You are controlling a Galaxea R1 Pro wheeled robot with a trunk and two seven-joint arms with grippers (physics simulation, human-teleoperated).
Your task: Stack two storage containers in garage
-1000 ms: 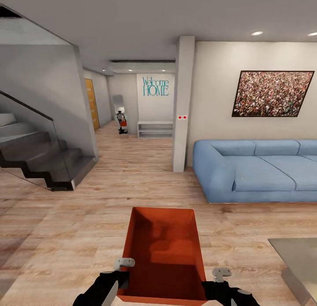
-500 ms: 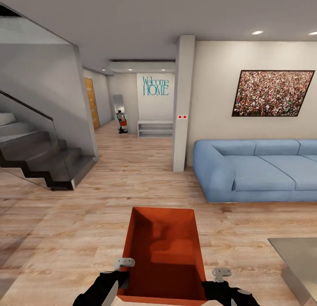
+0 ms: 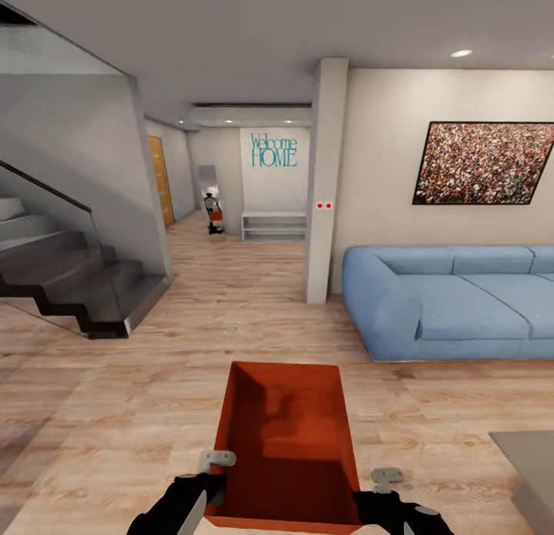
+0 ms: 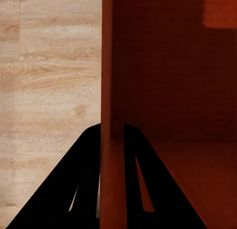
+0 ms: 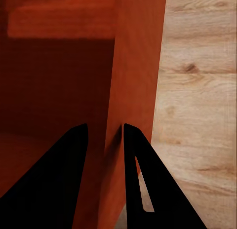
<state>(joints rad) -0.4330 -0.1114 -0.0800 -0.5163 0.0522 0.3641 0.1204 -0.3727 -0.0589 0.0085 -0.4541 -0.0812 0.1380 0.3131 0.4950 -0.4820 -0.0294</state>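
Plainly, both sets of fingers [image 4: 112,140] [image 5: 105,137] pinched on opposite walls of one storage container [image 3: 296,435], above wood floor [image 3: 115,412].

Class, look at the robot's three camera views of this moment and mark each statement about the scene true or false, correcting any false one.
1. Both grippers clamp walls of the orange container. True: the left gripper and the right gripper each straddle a side wall.
2. The container holds a second box. False: it is empty.
3. The sofa is green. False: it is blue.
4. A staircase stands at the head view's left. True.
5. The floor under the robot is grey concrete. False: it is light wood planks.
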